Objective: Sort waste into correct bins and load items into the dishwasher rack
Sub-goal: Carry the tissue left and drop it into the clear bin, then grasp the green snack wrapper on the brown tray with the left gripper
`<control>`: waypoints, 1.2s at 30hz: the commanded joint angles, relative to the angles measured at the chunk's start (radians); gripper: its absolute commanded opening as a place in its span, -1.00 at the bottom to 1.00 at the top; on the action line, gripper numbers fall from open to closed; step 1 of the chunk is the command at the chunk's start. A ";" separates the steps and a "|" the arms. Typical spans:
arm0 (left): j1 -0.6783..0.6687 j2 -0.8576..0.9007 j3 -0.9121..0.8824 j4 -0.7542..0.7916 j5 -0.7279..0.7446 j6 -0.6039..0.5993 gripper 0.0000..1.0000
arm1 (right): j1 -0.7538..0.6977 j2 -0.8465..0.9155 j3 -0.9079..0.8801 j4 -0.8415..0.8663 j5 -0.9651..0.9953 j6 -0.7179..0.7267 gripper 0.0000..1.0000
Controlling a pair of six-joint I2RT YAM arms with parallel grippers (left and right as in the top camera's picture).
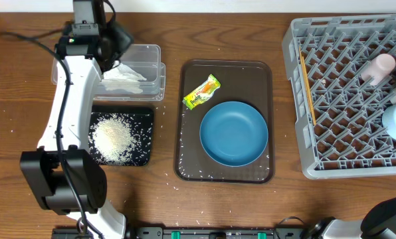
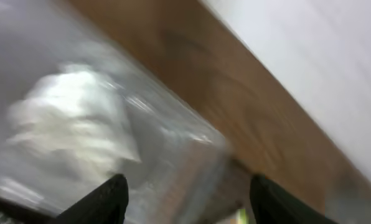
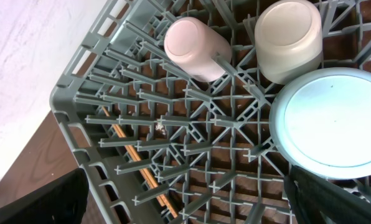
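The crumpled napkin [image 1: 123,75] lies in the clear bin [image 1: 151,56], with my left arm above it. In the blurred left wrist view my left gripper [image 2: 188,200] is open, the napkin [image 2: 73,127] ahead of its fingers and free of them. Rice [image 1: 111,138] lies heaped in the black bin [image 1: 145,119]. The yellow-green wrapper [image 1: 202,91] and the blue bowl [image 1: 233,133] sit on the brown tray. My right gripper [image 3: 185,205] hangs open over the rack [image 3: 79,87], which holds the pink cup [image 3: 195,46], pale cup [image 3: 289,40], light-blue bowl [image 3: 335,121] and chopsticks [image 3: 142,171].
The brown serving tray [image 1: 188,133] lies mid-table between the bins and the grey rack [image 1: 294,99]. Loose rice grains dot the tray's rim and the wood in front of it. The right arm's base [image 1: 391,219] shows at the bottom right corner.
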 commanded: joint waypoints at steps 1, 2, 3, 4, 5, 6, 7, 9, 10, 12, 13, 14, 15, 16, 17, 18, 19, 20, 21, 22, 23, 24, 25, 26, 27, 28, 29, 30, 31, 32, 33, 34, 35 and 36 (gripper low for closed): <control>-0.074 0.005 0.003 0.006 0.369 0.484 0.30 | -0.005 0.003 0.002 -0.001 0.003 -0.009 0.99; -0.101 0.006 0.003 -0.002 0.372 0.554 0.29 | -0.005 0.003 0.002 -0.001 0.003 -0.009 0.98; -0.126 0.006 0.003 -0.012 0.367 0.617 0.30 | -0.005 0.003 0.002 -0.001 0.003 -0.009 0.98; -0.160 0.010 0.003 -0.027 0.345 0.689 0.31 | -0.005 0.003 0.002 -0.001 0.003 -0.009 0.98; -0.187 0.014 0.002 -0.036 0.314 0.729 0.33 | -0.005 0.003 0.002 -0.001 0.003 -0.009 0.98; -0.212 0.021 0.002 -0.044 0.274 0.757 0.34 | -0.005 0.003 0.002 -0.001 0.003 -0.009 0.98; -0.237 0.031 0.002 -0.049 0.230 0.777 0.36 | -0.005 0.003 0.002 -0.001 0.003 -0.009 0.98; -0.288 0.058 0.002 -0.050 0.130 0.786 0.37 | -0.005 0.003 0.002 -0.001 0.003 -0.008 0.98; -0.312 0.075 0.002 -0.049 0.083 0.795 0.37 | -0.005 0.003 0.002 -0.001 0.003 -0.009 0.98; -0.348 0.111 0.002 -0.045 0.018 0.822 0.37 | -0.005 0.003 0.002 -0.001 0.003 -0.009 0.98; -0.360 0.126 0.002 -0.041 -0.004 0.827 0.37 | -0.005 0.003 0.002 -0.001 0.003 -0.009 0.98; -0.370 0.144 0.002 -0.034 -0.024 0.827 0.37 | -0.005 0.003 0.002 -0.001 0.003 -0.009 0.99; -0.378 0.163 0.002 -0.026 -0.040 0.828 0.37 | -0.005 0.003 0.002 -0.001 0.003 -0.009 0.98; -0.384 0.182 0.002 -0.017 -0.053 0.828 0.37 | -0.005 0.003 0.002 -0.001 0.003 -0.009 0.98; -0.387 0.199 0.002 -0.008 -0.056 0.832 0.37 | -0.005 0.003 0.002 -0.001 0.003 -0.009 0.98; -0.387 0.212 0.002 -0.004 -0.056 0.834 0.37 | -0.005 0.003 0.002 -0.001 0.003 -0.009 0.98; -0.387 0.228 0.002 0.005 -0.055 0.834 0.37 | -0.005 0.003 0.002 -0.001 0.003 -0.008 0.99; -0.387 0.242 0.002 0.011 -0.055 0.834 0.37 | -0.005 0.003 0.002 -0.001 0.003 -0.009 0.99; -0.387 0.258 0.002 0.018 -0.056 0.835 0.37 | -0.005 0.003 0.002 -0.001 0.003 -0.009 0.99; -0.387 0.270 0.002 0.021 -0.055 0.835 0.37 | -0.005 0.003 0.002 -0.001 0.003 -0.009 0.98; -0.387 0.283 0.002 0.023 -0.055 0.835 0.37 | -0.005 0.003 0.002 -0.001 0.003 -0.008 0.99; -0.387 0.296 0.002 0.023 -0.055 0.834 0.37 | -0.005 0.003 0.002 -0.001 0.003 -0.009 0.99; -0.387 0.310 0.002 0.022 -0.055 0.834 0.37 | -0.005 0.003 0.002 -0.001 0.003 -0.009 0.98; -0.387 0.323 0.002 0.023 -0.055 0.834 0.37 | -0.005 0.003 0.002 -0.001 0.003 -0.008 0.98; -0.387 0.333 0.002 0.023 -0.055 0.834 0.37 | -0.005 0.003 0.002 -0.001 0.003 -0.009 0.98; -0.387 0.348 0.002 0.023 -0.055 0.834 0.37 | -0.005 0.003 0.002 0.000 0.003 -0.009 0.98; -0.387 0.360 0.002 0.023 -0.055 0.834 0.37 | -0.005 0.003 0.002 -0.001 0.003 -0.009 0.99; -0.387 0.370 0.002 0.023 -0.055 0.834 0.37 | -0.005 0.003 0.002 -0.001 0.003 -0.009 0.99; -0.387 0.383 0.002 0.023 -0.055 0.834 0.37 | -0.005 0.003 0.002 -0.001 0.003 -0.009 0.98; -0.387 0.394 0.002 0.024 -0.055 0.834 0.37 | -0.005 0.003 0.002 -0.001 0.003 -0.009 0.98; -0.387 0.403 0.002 0.024 -0.055 0.834 0.36 | -0.005 0.003 0.002 -0.001 0.003 -0.009 0.98; -0.387 0.411 0.002 0.024 -0.054 0.834 0.36 | -0.005 0.003 0.002 -0.001 0.003 -0.009 0.99; -0.387 0.422 0.002 0.024 -0.055 0.834 0.31 | -0.005 0.003 0.002 -0.001 0.003 -0.009 0.98; -0.387 0.425 0.002 0.024 -0.055 0.834 0.29 | -0.005 0.003 0.002 0.000 0.003 -0.009 0.99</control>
